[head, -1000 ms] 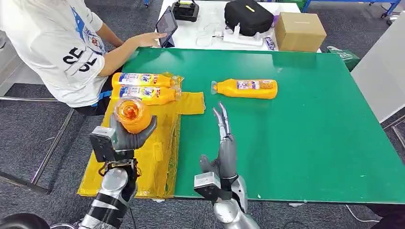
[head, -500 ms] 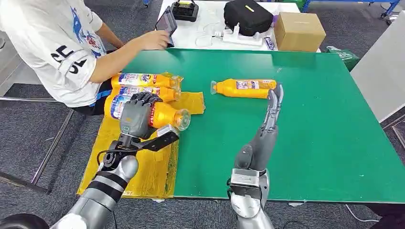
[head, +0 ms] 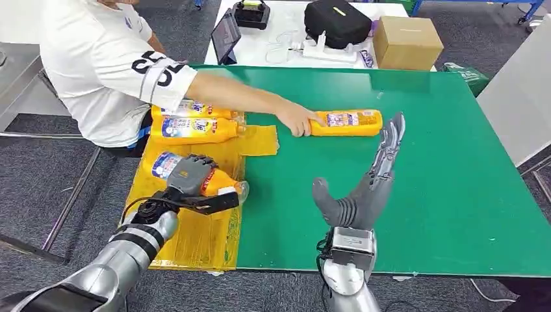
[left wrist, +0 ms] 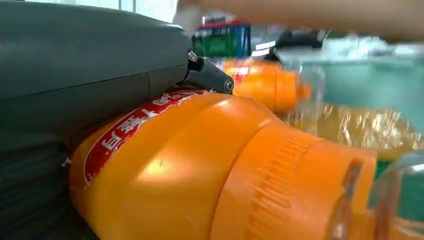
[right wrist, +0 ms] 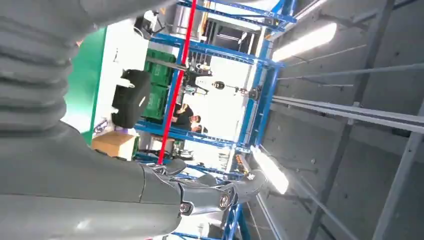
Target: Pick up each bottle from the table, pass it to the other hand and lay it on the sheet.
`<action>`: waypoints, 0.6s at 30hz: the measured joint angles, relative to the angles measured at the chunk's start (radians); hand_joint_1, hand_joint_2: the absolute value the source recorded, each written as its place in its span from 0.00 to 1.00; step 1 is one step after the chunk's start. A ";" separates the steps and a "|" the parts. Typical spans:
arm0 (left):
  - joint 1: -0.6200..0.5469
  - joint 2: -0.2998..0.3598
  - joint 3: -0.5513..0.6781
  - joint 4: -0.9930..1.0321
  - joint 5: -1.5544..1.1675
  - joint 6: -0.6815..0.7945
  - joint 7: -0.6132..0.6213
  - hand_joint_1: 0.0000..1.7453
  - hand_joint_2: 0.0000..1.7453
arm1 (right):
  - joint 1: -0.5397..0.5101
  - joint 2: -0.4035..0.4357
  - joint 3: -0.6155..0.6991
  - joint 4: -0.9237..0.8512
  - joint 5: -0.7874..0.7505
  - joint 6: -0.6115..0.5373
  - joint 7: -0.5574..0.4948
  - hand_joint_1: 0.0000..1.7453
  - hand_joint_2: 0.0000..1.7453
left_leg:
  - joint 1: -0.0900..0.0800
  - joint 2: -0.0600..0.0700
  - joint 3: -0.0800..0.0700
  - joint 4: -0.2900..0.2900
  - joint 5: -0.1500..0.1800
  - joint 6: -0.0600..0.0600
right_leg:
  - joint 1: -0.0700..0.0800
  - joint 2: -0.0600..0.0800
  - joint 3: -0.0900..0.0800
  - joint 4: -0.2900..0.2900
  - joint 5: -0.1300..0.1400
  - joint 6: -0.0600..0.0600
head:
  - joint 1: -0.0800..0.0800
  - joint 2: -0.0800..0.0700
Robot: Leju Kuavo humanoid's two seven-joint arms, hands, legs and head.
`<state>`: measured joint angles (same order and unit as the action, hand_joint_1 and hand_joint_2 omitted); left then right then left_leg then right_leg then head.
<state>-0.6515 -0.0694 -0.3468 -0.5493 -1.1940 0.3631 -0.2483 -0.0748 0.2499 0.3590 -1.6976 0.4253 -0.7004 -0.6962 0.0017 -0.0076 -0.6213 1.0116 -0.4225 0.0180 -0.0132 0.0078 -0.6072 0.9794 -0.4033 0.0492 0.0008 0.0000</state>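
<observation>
Lower left of the frame, the left hand (head: 190,177) grips an orange bottle (head: 195,177) lying low over the yellow sheet (head: 201,237), so I judge the laying-down step nearly done; next it must let go and lift clear. At centre the right hand (head: 370,185) is spread and holds nothing, with bare green table (head: 455,195) around it. The last bottle (head: 344,123) lies upper centre under a person's hand (head: 297,120), so reaching should wait.

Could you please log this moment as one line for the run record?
left hand: holds bottle on sheet | right hand: open | person's hand: on table bottle
</observation>
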 measured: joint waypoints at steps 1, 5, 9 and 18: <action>0.000 0.000 0.000 0.007 0.000 -0.003 0.001 1.00 1.00 | 0.000 -0.001 0.000 0.002 -0.002 0.000 0.000 0.00 1.00 | 0.000 0.000 0.000 0.000 0.000 0.000 | 0.000 0.000 0.000 0.000 0.000 0.000 | 0.000 0.000; -0.002 0.000 0.001 0.041 0.030 -0.037 0.008 0.00 1.00 | -0.001 -0.004 0.001 0.018 -0.019 0.000 0.000 0.00 1.00 | 0.000 0.000 0.000 0.000 0.000 0.000 | 0.000 0.000 0.000 0.000 0.000 0.000 | 0.000 0.000; -0.011 -0.002 0.015 0.063 0.089 -0.105 -0.012 0.00 1.00 | -0.005 -0.010 0.008 0.045 -0.036 0.001 0.000 0.00 1.00 | 0.000 0.000 0.000 0.000 0.000 0.000 | 0.000 0.000 0.001 0.000 0.000 0.000 | 0.000 0.000; -0.031 -0.005 0.045 0.093 0.156 -0.212 -0.057 0.00 0.00 | -0.030 -0.025 0.028 0.111 -0.066 0.001 0.000 0.00 1.00 | 0.000 -0.002 0.004 0.000 0.000 0.000 | 0.000 -0.001 0.005 0.000 0.000 0.000 | 0.000 0.000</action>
<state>-0.6824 -0.0748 -0.3018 -0.4566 -1.0377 0.1511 -0.3051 -0.1044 0.2251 0.3872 -1.5862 0.3594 -0.6996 -0.6962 0.0018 -0.0100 -0.6176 1.0114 -0.4223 0.0178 -0.0133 0.0067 -0.6021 0.9793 -0.4036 0.0490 0.0004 0.0000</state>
